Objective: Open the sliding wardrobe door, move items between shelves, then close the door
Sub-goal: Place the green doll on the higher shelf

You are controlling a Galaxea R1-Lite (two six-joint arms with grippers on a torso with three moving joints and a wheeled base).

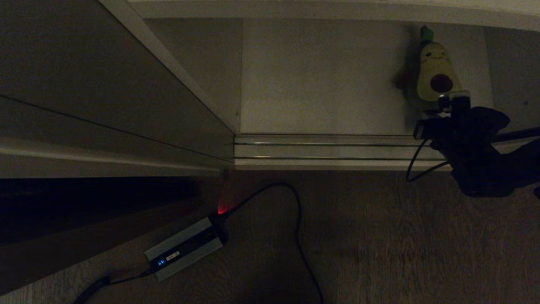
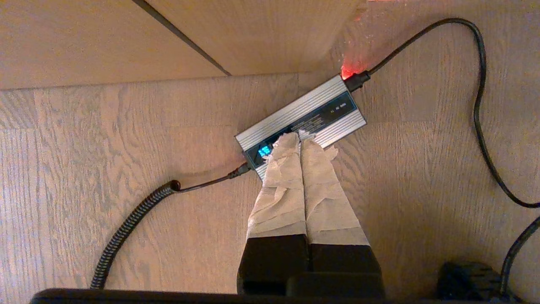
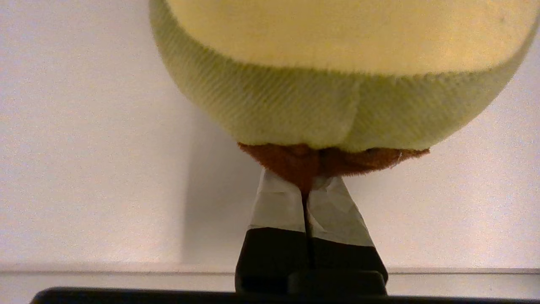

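Note:
The green avocado plush [image 1: 434, 71] lies on the off-white shelf [image 1: 320, 76] at the right of the open wardrobe. My right gripper [image 1: 441, 110] reaches in at the toy's lower end. In the right wrist view its taped fingertips [image 3: 304, 185] are shut on a brown leg [image 3: 303, 162] under the avocado's green body [image 3: 337, 105]. The sliding wardrobe door [image 1: 105, 84] stands slid to the left, leaving the shelf exposed. My left gripper [image 2: 300, 141] hangs shut and holding nothing above the floor, out of the head view.
A ribbed metal floor track [image 1: 320, 152] runs along the wardrobe front. A grey box [image 1: 185, 247] with a red light and a black cable [image 1: 297, 219] lies on the wooden floor; in the left wrist view this box [image 2: 320, 107] is just beyond the left fingertips.

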